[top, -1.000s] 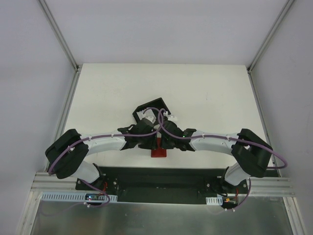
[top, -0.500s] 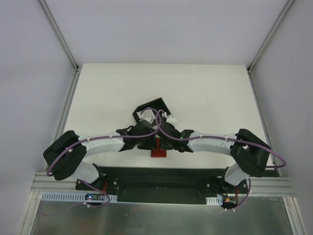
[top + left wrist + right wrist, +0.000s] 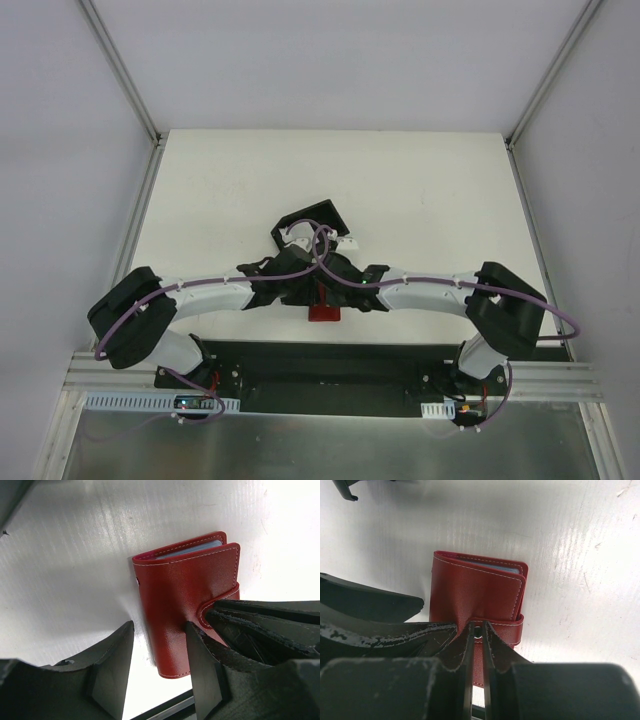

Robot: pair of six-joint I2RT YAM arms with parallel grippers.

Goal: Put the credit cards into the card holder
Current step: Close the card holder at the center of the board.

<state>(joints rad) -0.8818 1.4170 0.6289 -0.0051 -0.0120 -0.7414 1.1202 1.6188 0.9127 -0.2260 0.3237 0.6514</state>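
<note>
Since a second before, both wrists had been held almost still over the wallet (image 3: 187,605), which lay folded shut on the counter (image 3: 75,580), towards its near edge. The right claw (image 3: 476,630) was held almost closed, its tips on the snap tab (image 3: 502,630). The left claw (image 3: 157,630) was kept half open astride one wallet edge, gripping nothing. No loose cards were seen. Unfastening was judged the step in hand. Next, the tab would need lifting while the wallet was pinned.

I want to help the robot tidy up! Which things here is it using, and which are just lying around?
For the job:
red card holder
left claw
right claw

Just lying about:
black box
</note>
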